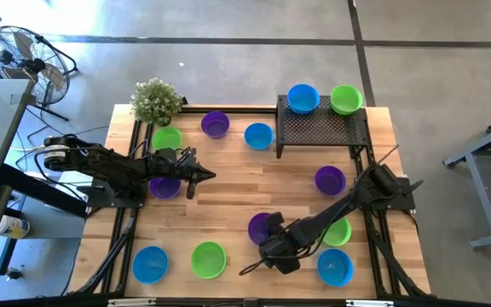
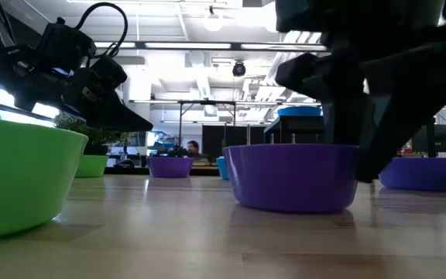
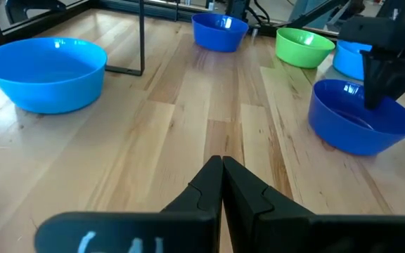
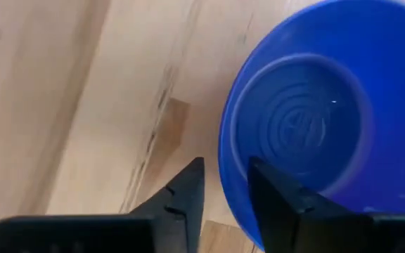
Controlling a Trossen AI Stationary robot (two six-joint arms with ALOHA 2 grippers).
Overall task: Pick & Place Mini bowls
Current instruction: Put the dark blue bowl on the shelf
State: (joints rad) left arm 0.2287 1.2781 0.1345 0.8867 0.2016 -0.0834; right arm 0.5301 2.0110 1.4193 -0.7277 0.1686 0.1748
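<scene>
Jaws of the right gripper (image 4: 225,176) stand partly open and hold nothing. One finger hangs over the inside of a purple bowl (image 1: 258,226) and the other over bare table (image 1: 228,192) just outside it. You can see a sliver of wood between the outer finger and the rim, so I judge the wall is straddled but not yet pinched.

Take the black mesh stand (image 1: 322,128) as your marker. This bowl sits upright on the wood, well out from the stand towards the front edge and a little to its left. The right arm reaches in across it from the stand's right-hand side.

The bowl is round, so it has no long axis to line up with. What matters is that the rim runs between the two fingers, with the bowl's centre on the inner finger's side. From here the move looks like a straight squeeze on the wall and then a lift. If the fingers are too high on the rim, the bowl may tip or slip out.

Your left gripper (image 3: 221,169) is closed and empty, hovering above the table off to the stand's left. It is well apart from this bowl, so the right arm is clearly the nearer one.
</scene>
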